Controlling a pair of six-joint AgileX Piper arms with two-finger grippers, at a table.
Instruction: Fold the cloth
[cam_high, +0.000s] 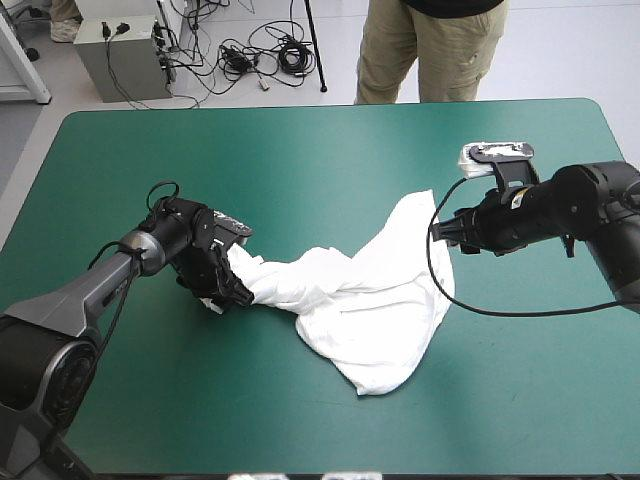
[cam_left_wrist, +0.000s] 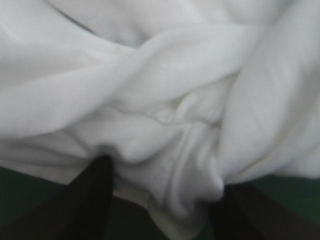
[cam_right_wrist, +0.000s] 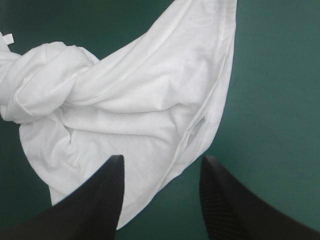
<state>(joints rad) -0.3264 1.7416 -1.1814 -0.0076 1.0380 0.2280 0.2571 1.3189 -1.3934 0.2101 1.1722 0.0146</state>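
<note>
The left gripper (cam_high: 230, 280) is at the left end of the T-shirt (cam_high: 370, 300), its black fingers (cam_left_wrist: 90, 200) apart with bunched cloth between them. The T-shirt lies crumpled and twisted on the teal-green cover (cam_high: 300, 160). At its right edge the right gripper (cam_high: 440, 232) gapes wide, holding nothing.

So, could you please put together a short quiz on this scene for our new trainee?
1. True or false: the T-shirt lies neatly folded.
2. The right gripper's fingers are: A open, B shut on the T-shirt, C out of view.
3. Fill in: the left gripper is at the T-shirt's end nearer the table's ____ edge.
Key: 1 false, it is a twisted, crumpled heap; 2 A; 3 left.
</note>
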